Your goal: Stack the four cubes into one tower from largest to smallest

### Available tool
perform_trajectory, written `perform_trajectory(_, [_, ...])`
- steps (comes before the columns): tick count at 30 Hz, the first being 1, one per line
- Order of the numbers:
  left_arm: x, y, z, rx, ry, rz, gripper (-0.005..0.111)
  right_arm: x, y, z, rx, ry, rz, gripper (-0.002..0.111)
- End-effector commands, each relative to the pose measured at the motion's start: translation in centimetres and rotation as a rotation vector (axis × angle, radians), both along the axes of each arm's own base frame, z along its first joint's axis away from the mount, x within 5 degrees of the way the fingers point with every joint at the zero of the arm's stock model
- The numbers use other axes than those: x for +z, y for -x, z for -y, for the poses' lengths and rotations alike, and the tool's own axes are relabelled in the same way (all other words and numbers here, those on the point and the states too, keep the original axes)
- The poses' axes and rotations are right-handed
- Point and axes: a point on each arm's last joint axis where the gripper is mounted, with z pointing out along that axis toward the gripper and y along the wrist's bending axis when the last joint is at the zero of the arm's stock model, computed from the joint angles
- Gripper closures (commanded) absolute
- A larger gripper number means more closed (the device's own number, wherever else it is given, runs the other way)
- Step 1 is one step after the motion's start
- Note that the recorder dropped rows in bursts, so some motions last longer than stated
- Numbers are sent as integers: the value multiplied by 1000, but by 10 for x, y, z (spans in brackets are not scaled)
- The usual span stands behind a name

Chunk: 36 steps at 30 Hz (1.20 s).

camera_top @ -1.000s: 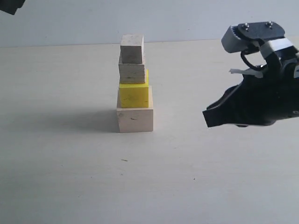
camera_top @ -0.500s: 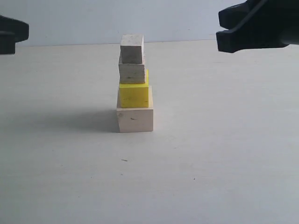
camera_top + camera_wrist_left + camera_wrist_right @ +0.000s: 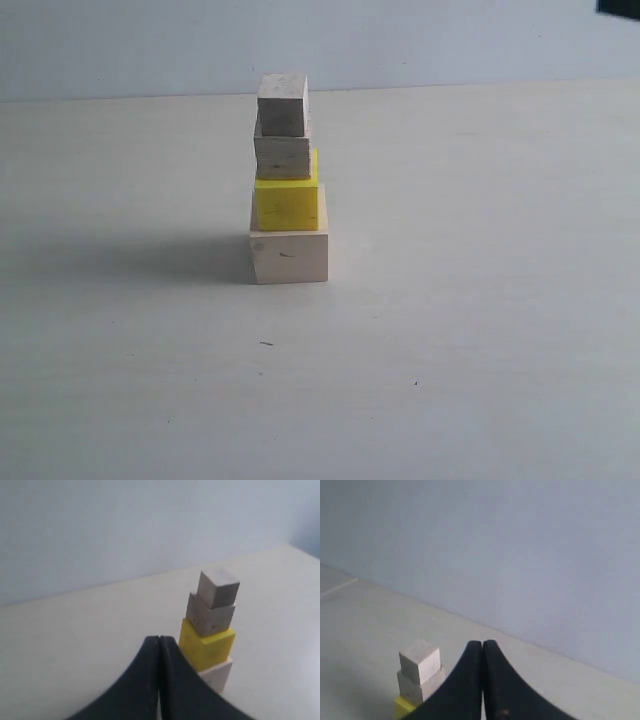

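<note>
**Tower (image 3: 287, 190) Stood at Centre Frame; Both Grippers Closed Empty**

In the exterior view, four cubes were seen stacked on the table (image 3: 480, 300): large pale wood cube (image 3: 289, 255), yellow cube (image 3: 287, 205), small wood cube (image 3: 282, 156), smallest wood cube (image 3: 282, 104). The left gripper (image 3: 159, 639) and right gripper (image 3: 482, 643) were shown only by the wrist views, each pressed together with nothing held. The base cube was cut off in the right wrist view.

Pale table (image 3: 480, 350), bluish wall (image 3: 450, 40)
</note>
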Motion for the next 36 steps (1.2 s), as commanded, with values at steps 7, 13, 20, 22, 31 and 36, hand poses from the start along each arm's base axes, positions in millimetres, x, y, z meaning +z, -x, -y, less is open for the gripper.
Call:
perform_trajectory(7, [18, 35, -17, 26, 17, 240, 107, 47, 66, 41, -30, -69, 363, 108])
perform_trajectory(13, [19, 41, -20, 25, -5, 272, 107, 57, 104, 62, -44, -110, 496, 108])
perform_trajectory(20, [-13, 33, -19, 55, -27, 226, 107, 49, 116, 69, -34, -74, 436, 108])
perform_trajectory(22, [-17, 32, -19, 58, -30, 219, 107, 46, 116, 69, -29, -61, 406, 108])
perform_trajectory(31, [-21, 32, -18, 44, -43, 194, 107, 45, 116, 68, -27, -56, 393, 108])
perform_trajectory(36, [-21, 32, -18, 44, -46, 194, 107, 45, 116, 68, -27, -56, 393, 108])
